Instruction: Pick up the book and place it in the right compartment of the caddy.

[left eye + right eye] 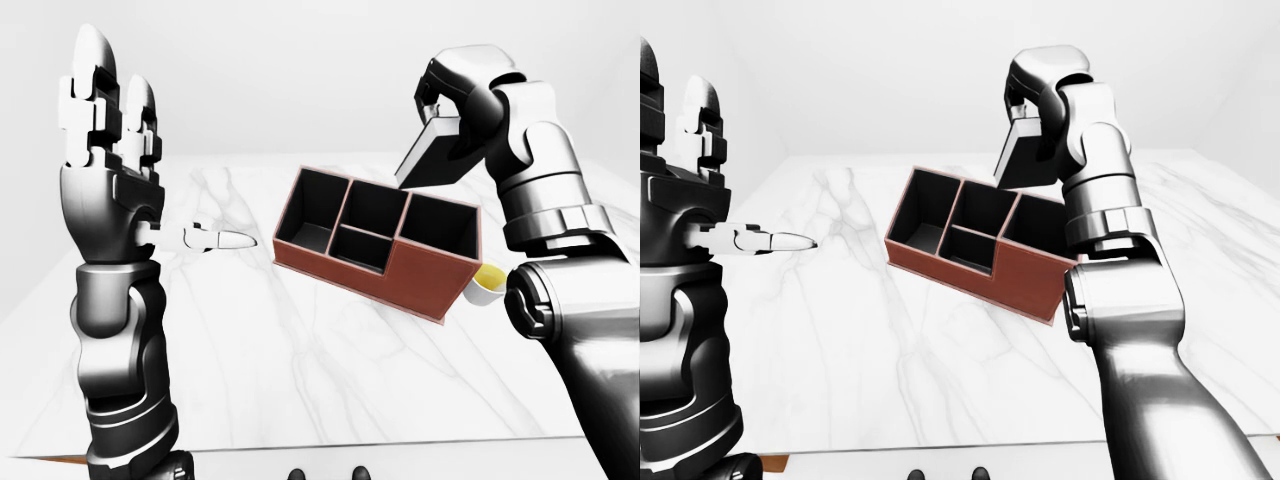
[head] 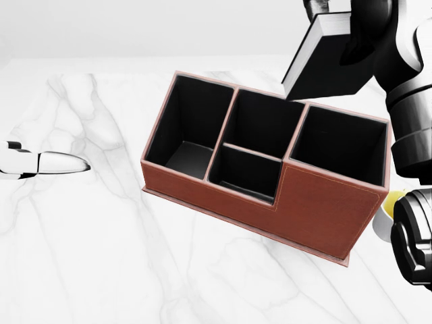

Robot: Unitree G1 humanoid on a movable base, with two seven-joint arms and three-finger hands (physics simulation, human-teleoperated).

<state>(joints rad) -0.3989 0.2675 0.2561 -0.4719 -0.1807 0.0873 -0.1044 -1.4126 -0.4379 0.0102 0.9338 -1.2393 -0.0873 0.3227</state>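
Head view — right hand fingers [image 2: 322, 8] clasp book [image 2: 322, 64] above caddy [image 2: 317, 206].

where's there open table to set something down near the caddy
Bare marble lies between the left hand and the caddy, and along the near table edge. It is crowded at the caddy's right end: the right hand, the book, a yellow object.

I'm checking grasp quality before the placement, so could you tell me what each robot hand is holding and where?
The right robot hand grips the book by its upper end, above the caddy. The left robot hand is open and empty.
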